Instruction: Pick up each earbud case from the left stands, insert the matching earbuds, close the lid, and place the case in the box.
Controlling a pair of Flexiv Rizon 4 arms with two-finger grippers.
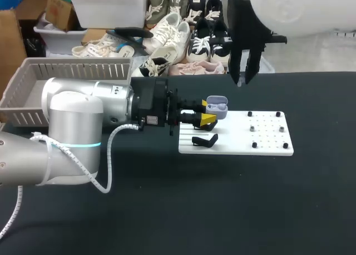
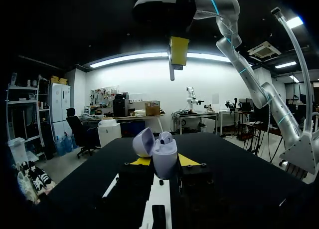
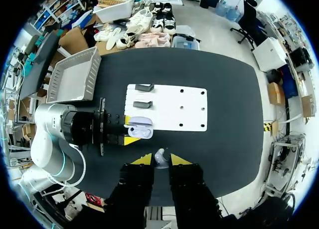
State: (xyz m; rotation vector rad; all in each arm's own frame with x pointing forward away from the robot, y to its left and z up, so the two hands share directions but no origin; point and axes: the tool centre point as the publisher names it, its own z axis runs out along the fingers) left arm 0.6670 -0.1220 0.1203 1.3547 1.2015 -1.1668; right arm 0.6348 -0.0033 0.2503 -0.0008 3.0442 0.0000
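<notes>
In the middle of the head view, your left gripper [image 1: 209, 114] is clamping the open purple earbud case [image 1: 217, 106] over the white board [image 1: 236, 148]. Your right gripper [image 3: 160, 161] is pinching one earbud [image 3: 159, 155] above the table.

Between right gripper [image 3: 160, 160] fingers, small white item [image 3: 159, 156]: possibly earbud.

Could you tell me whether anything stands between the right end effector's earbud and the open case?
Nothing visible does. The earbud in the right end effector hangs above the open case, held by the left end effector.
</notes>
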